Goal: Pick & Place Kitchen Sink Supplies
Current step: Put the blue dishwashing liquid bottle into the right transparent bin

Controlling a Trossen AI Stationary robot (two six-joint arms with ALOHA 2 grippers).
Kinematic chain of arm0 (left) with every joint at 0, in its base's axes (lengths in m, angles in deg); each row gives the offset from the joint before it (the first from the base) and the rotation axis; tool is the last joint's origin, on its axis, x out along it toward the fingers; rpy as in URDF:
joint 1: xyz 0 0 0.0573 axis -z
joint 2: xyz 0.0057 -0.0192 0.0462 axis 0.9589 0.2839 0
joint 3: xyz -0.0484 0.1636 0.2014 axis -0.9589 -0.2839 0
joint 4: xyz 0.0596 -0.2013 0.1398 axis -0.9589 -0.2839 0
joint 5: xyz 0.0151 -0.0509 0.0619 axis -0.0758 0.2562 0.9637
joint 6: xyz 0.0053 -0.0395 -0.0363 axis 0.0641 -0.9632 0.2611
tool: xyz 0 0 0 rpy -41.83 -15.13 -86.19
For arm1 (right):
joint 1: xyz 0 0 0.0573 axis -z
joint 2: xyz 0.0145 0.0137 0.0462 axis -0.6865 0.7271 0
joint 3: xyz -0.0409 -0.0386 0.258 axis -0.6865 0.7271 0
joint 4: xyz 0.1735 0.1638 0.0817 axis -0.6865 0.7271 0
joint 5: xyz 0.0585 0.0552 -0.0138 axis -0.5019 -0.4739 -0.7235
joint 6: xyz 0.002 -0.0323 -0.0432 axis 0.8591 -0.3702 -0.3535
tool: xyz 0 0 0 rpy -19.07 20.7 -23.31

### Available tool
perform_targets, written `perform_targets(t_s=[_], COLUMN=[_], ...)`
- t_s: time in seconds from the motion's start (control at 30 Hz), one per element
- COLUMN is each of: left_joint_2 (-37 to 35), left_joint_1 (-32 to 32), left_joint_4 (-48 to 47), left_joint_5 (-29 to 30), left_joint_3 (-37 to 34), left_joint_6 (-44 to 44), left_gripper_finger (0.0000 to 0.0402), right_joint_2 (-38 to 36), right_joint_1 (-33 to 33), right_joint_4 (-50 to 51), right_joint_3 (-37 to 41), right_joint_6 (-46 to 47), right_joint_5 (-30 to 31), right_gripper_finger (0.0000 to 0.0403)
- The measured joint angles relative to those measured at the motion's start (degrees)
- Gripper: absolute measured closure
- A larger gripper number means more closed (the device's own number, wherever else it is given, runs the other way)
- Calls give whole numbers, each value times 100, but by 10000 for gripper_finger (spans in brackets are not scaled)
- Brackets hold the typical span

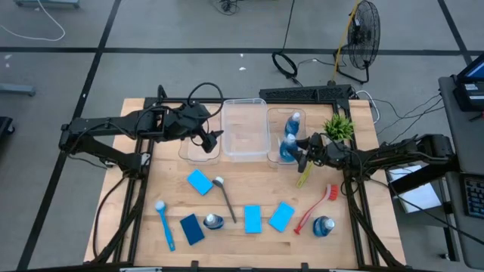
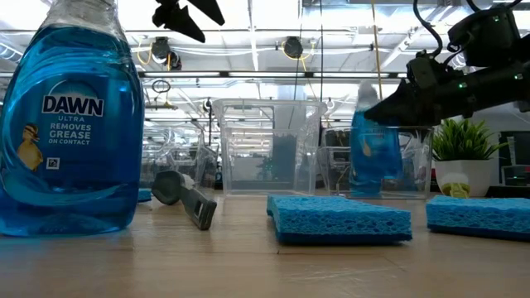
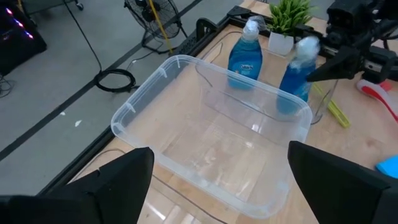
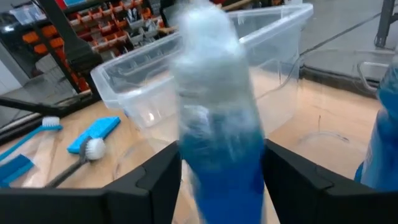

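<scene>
Three clear bins stand at the table's far side. In the right bin point(image 1: 278, 134) one blue bottle point(image 3: 245, 59) stands upright. A second blue bottle point(image 1: 288, 148) beside it is blurred and sits between the fingers of my open right gripper point(image 4: 214, 177), which reaches in level from the table's right. My left gripper point(image 3: 217, 186) hangs open and empty above the left bin point(image 1: 198, 149), next to the middle bin point(image 3: 211, 137). Loose on the near table lie two more bottles point(image 1: 213, 221), several sponges point(image 1: 200, 181) and several brushes point(image 1: 164, 224). My right gripper has one finger point(image 4: 163, 177) on each side of the bottle's upper body point(image 4: 217, 143), coming level from the table's right. The bottle shows blurred between them. I cannot tell whether the fingers touch it.
A small potted plant point(image 1: 338, 127) stands just right of the right bin, close to my right arm. A yellow-green brush point(image 1: 304, 177) lies under the right gripper. A red brush point(image 1: 314, 211) and a bottle point(image 1: 324, 226) lie near the right front. A fan and cables lie beyond the far edge.
</scene>
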Motion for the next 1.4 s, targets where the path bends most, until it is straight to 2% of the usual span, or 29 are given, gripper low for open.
perform_targets(t_s=[0.27, 0.47, 0.77, 0.93, 1.1, 1.4], left_joint_2=[0, 0, 0, 0, 0, 0], left_joint_1=[2, 2, 2, 2, 2, 0], left_joint_4=[2, 2, 2, 4, 9, 18], left_joint_5=[-113, -113, -111, -111, -111, -111], left_joint_3=[0, 0, 0, 0, 0, 0], left_joint_6=[0, 0, 6, 7, 7, 7], left_gripper_finger=[19, 26, 33, 24, 19, 31], right_joint_2=[-7, -7, -150, -240, -275, -275], right_joint_1=[-4, -4, -4, 0, 0, -15], right_joint_4=[-15, -8, -61, -88, -87, -118], right_joint_3=[-7, -7, 4, 3, 4, 4], right_joint_6=[9, 4, -15, -31, -29, -18], right_joint_5=[-2, -6, -11, -289, -309, -455], right_gripper_finger=[216, 232, 224, 242, 261, 268])
